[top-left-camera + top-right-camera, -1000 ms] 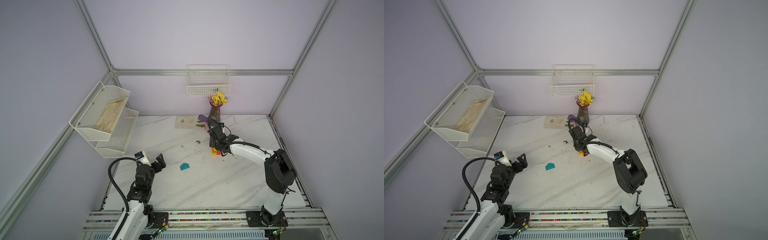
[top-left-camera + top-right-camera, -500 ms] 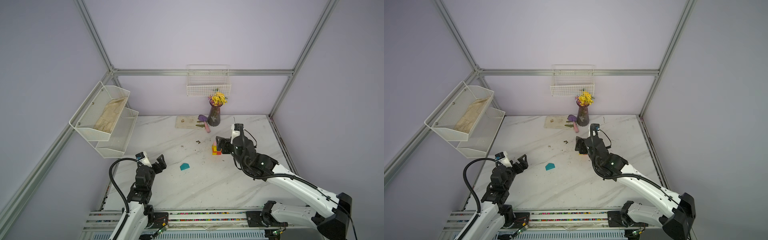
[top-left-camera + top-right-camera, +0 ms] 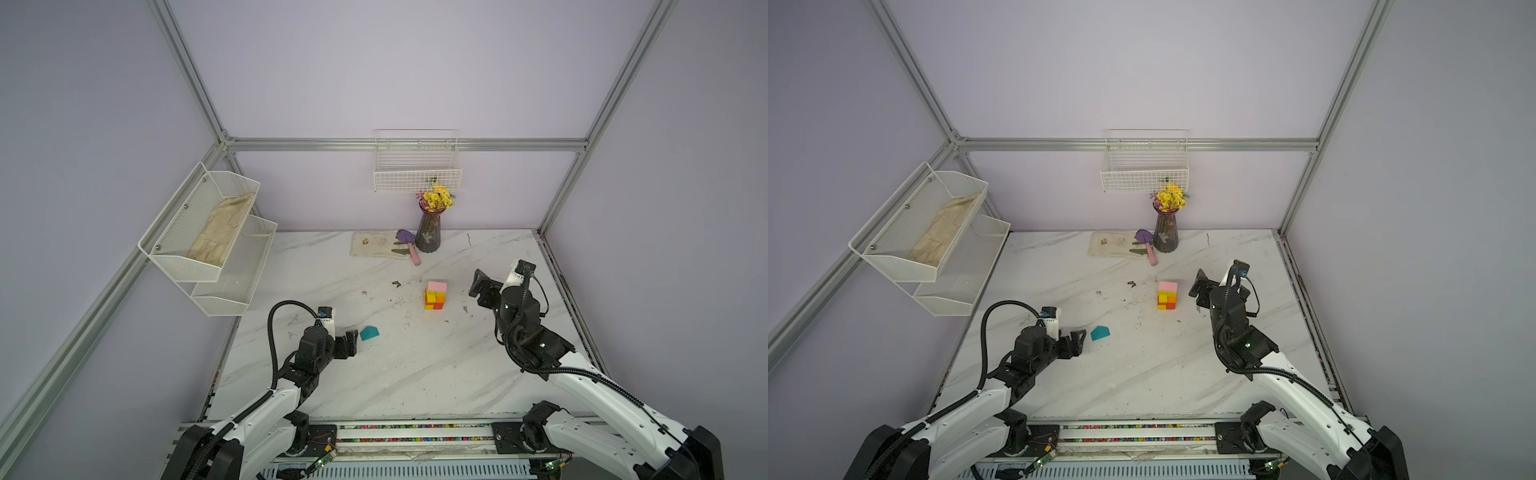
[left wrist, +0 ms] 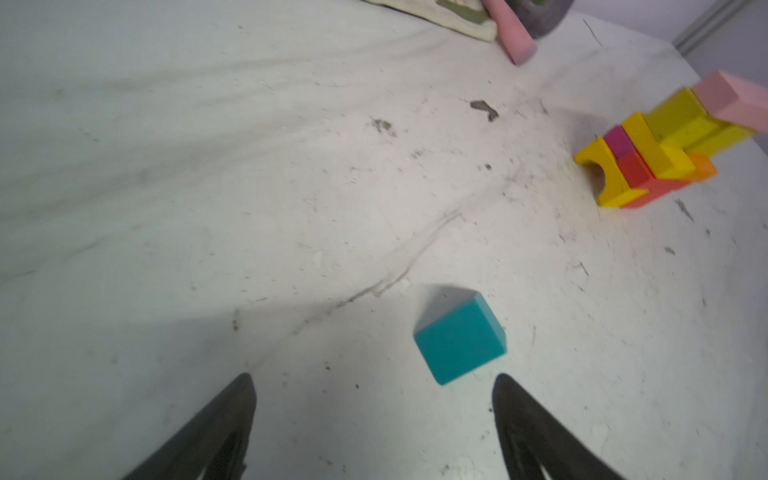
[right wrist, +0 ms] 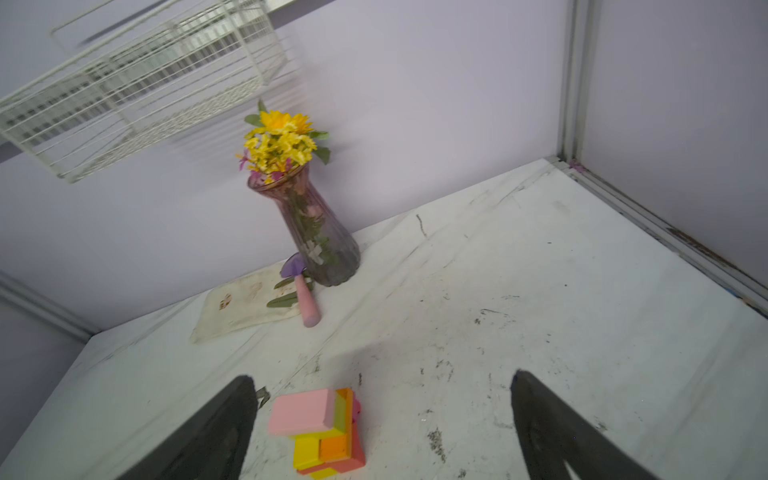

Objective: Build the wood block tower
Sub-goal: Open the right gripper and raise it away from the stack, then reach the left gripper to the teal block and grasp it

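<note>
Between lilac walls (image 3: 374, 83), smudged marble tabletop (image 3: 395, 374)

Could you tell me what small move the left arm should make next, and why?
Probably ease the left claw forward to straddle the teal roof piece: its jaws stand open just short of it, and the piece lies apart from the tower, topped by a pink block.

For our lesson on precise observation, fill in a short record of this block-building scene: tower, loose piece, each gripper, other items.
tower: multicoloured stack on the table, pink block on top
loose piece: teal house-shaped block, lying alone, apart from the tower
left gripper: open, empty, close to the teal house-shaped block
right gripper: open, empty, near the tower, not touching
other items: flower vase at the back
</note>
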Motion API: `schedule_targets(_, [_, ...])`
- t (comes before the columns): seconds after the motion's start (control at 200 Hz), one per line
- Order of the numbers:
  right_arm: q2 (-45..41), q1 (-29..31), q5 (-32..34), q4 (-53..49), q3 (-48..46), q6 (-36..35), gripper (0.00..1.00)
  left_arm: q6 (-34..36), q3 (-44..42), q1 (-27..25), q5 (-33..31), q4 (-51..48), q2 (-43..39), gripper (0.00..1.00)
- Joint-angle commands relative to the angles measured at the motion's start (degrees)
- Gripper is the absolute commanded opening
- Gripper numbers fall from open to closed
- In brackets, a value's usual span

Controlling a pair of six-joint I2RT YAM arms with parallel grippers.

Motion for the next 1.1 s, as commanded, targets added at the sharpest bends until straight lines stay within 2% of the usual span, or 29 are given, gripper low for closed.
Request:
schedule_targets(0.0, [1.4,-4.3,-0.7,9.7,-3.4,1.2,0.97,3.4,8.3,-4.0,-1.6,1.6,3.0,0.9])
schedule_targets(0.22, [12.8,-13.0,-2.8,16.0,-4.9,1.3,0.97,5.2,15.8,-8.6,-0.2,-1.2,14.6,0.93])
schedule_targets(0.28, [14.8,-14.6,-4.5,17.6,-5.5,2.2,0.97,5.8,17.4,-9.0,-1.7,-1.0,17.5,0.95])
schedule_targets(0.35, [16.5,-15.2,-6.7,19.7,-5.9,1.8,0.97,6.7,19.2,-9.1,-2.9,-1.5,20.0,0.96])
schedule_targets(0.51, [18.5,-15.4,-7.4,19.7,-5.1,1.9,0.97,10.0,22.7,-9.2,0.3,-1.8,24.5,1.0])
schedule_targets(0.595, [18.9,-15.4,-8.0,19.8,-5.0,1.8,0.97,10.3,24.6,-9.3,3.7,-2.5,28.5,0.99])
schedule_targets(0.67, [19.2,-15.5,-8.4,19.8,-5.1,1.8,0.97,10.6,24.9,-10.1,4.1,-2.0,30.3,0.98])
schedule_targets(0.815, [19.6,-15.5,-8.8,20.0,-5.0,1.8,0.97,9.8,25.3,-11.3,6.2,-3.2,31.3,0.93])
schedule_targets(0.905, [19.7,-15.6,-9.1,20.0,-4.9,1.8,0.97,9.0,24.6,-12.2,4.6,-4.2,30.0,0.93])
schedule_targets(0.985, [19.7,-15.6,-9.2,20.0,-5.0,1.8,0.97,8.1,24.2,-12.6,4.2,-5.6,28.5,0.87])
schedule_targets(1.095, [19.8,-15.6,-9.5,19.9,-5.0,1.7,0.97,8.1,22.5,-13.7,2.9,-6.4,25.8,0.83])
